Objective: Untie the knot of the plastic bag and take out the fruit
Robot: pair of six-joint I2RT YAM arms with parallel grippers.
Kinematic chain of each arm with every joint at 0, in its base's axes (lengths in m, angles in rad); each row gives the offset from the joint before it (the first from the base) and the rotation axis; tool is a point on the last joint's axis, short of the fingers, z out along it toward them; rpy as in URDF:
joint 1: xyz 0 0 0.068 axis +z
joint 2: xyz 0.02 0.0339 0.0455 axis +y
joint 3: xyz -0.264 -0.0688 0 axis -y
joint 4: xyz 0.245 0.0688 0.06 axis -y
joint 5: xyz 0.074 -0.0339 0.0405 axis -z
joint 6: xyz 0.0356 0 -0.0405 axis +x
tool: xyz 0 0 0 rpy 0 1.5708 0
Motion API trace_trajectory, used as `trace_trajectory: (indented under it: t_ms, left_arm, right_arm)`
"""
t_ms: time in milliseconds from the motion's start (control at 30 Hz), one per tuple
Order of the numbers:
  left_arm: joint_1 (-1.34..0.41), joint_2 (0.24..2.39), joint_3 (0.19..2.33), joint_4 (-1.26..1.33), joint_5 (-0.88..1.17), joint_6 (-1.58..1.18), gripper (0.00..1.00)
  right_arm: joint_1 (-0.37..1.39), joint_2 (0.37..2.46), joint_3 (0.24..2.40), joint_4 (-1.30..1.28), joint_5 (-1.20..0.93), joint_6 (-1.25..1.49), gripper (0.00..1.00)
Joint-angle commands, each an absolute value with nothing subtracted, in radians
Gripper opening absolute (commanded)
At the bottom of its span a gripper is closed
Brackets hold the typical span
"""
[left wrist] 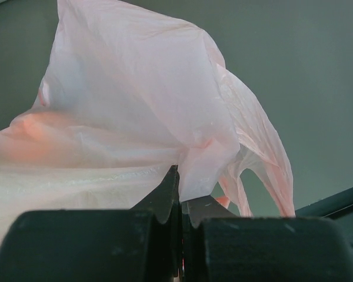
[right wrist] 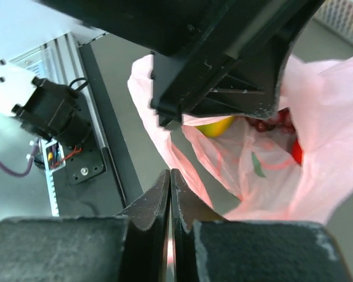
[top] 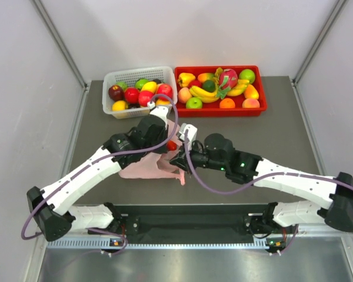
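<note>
The pink plastic bag (top: 142, 168) lies crumpled at the table's middle, between my two grippers. My left gripper (top: 166, 147) is shut on a fold of the bag (left wrist: 135, 106) and holds it up; its jaws (left wrist: 181, 183) pinch the thin plastic. My right gripper (top: 177, 160) is shut in front of a strip of the bag's edge (right wrist: 170, 176). In the right wrist view the bag (right wrist: 317, 176) gapes open, showing a yellow fruit (right wrist: 215, 126), dark red grapes (right wrist: 270, 122) and a red piece (right wrist: 297, 151). No knot shows. A handle loop (left wrist: 270, 170) hangs free.
A white basket (top: 110, 79) of fruit stands at the back left, a red tray (top: 262, 88) of fruit beside it at the back right. The black rail (top: 188, 211) of the arm bases runs along the near table edge.
</note>
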State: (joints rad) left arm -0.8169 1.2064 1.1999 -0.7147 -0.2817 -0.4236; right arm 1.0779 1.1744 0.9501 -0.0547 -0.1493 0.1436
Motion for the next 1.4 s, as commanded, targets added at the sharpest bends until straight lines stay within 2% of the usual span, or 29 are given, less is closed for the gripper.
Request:
trace_trajectory:
  t_ms: [0,100,233,300,467,500,533,633,833,900,1033,1367]
  left_arm:
    - [-0.81,1.158,1.193,-0.713,-0.278,-0.426,0.0]
    - [-0.81,1.131,1.184,-0.706,-0.308,-0.449,0.0]
    - [-0.81,1.06,1.167,-0.668,-0.298,-0.465,0.0]
    - [-0.81,1.042,1.158,-0.657,-0.276,-0.471,0.0]
    - [-0.81,1.019,1.118,-0.615,-0.224,-0.476,0.0]
    - [-0.808,1.017,1.112,-0.614,-0.21,-0.476,0.0]
    - [-0.81,1.02,1.106,-0.612,-0.207,-0.476,0.0]
    - [-0.81,1.011,1.077,-0.612,-0.193,-0.472,0.0]
    - [-0.81,0.985,1.008,-0.601,-0.155,-0.463,0.0]
    - [-0.81,0.98,0.971,-0.569,-0.132,-0.462,0.0]
    - [-0.811,0.977,0.916,-0.502,-0.074,-0.466,0.0]
    - [-0.81,1.003,0.845,-0.364,-0.057,-0.491,0.0]
  right_arm:
    - [1.104,1.254,0.994,0.075,-0.082,0.214,0.0]
    - [1.106,1.31,0.962,0.136,-0.006,0.29,0.0]
    - [1.103,1.374,0.922,0.205,0.205,0.386,0.0]
    - [1.095,1.434,0.914,0.228,0.236,0.419,0.0]
    - [1.077,1.598,0.957,0.291,0.235,0.46,0.09]
    - [1.072,1.615,0.96,0.298,0.245,0.466,0.02]
    - [1.066,1.63,0.975,0.288,0.293,0.475,0.0]
    - [1.029,1.66,0.98,0.227,0.408,0.535,0.0]
    - [0.911,1.629,0.943,0.103,0.518,0.584,0.0]
    - [0.856,1.617,0.927,0.08,0.518,0.581,0.06]
    - [0.778,1.582,0.875,0.075,0.522,0.581,0.07]
    - [0.608,1.363,0.727,0.023,0.6,0.568,0.06]
